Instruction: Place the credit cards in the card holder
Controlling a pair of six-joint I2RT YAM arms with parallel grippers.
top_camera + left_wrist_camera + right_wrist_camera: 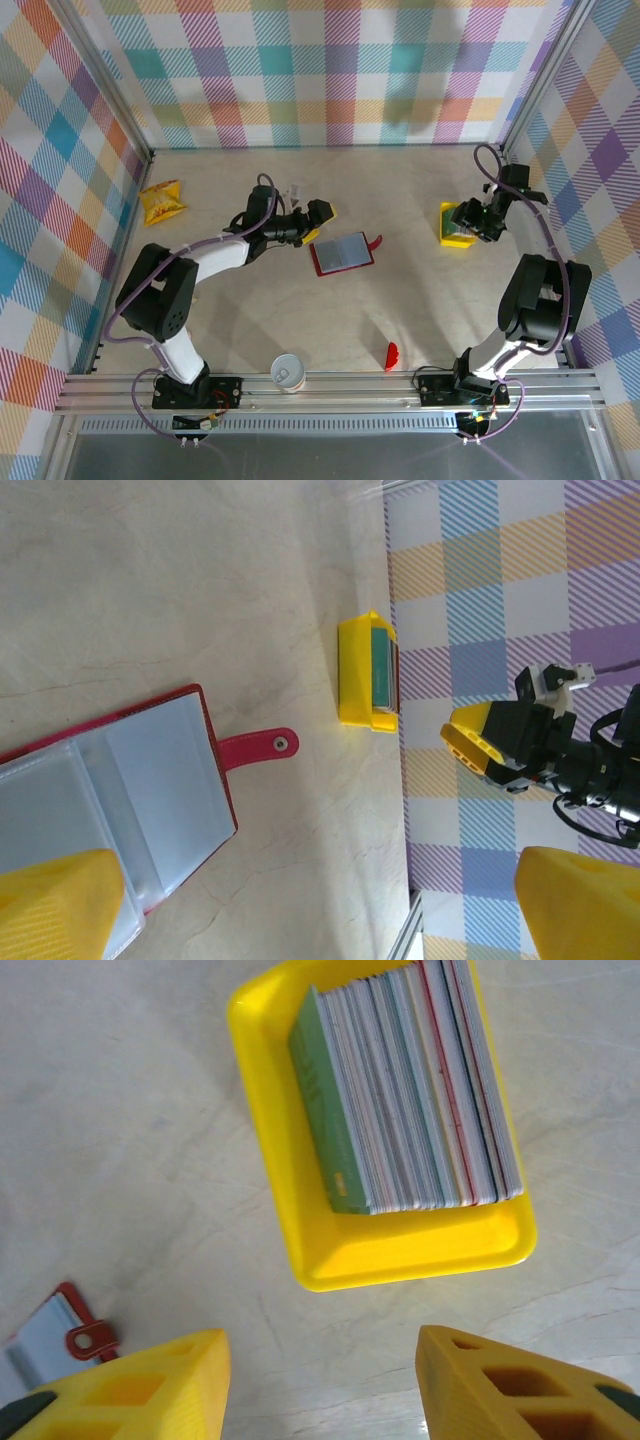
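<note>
Credit cards standing packed in yellow tray, well right of card holder; none slotted yet. Holder lying open. Left gripper hovering beside holder, jaws spread wide, empty. Right gripper hanging over tray, jaws apart, gripping nothing.

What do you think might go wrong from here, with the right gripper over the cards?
The credit cards stand packed on edge in the yellow tray, so the right gripper may pinch several or drag the tray. The card holder lies open, unheld; it may slide during insertion.
</note>
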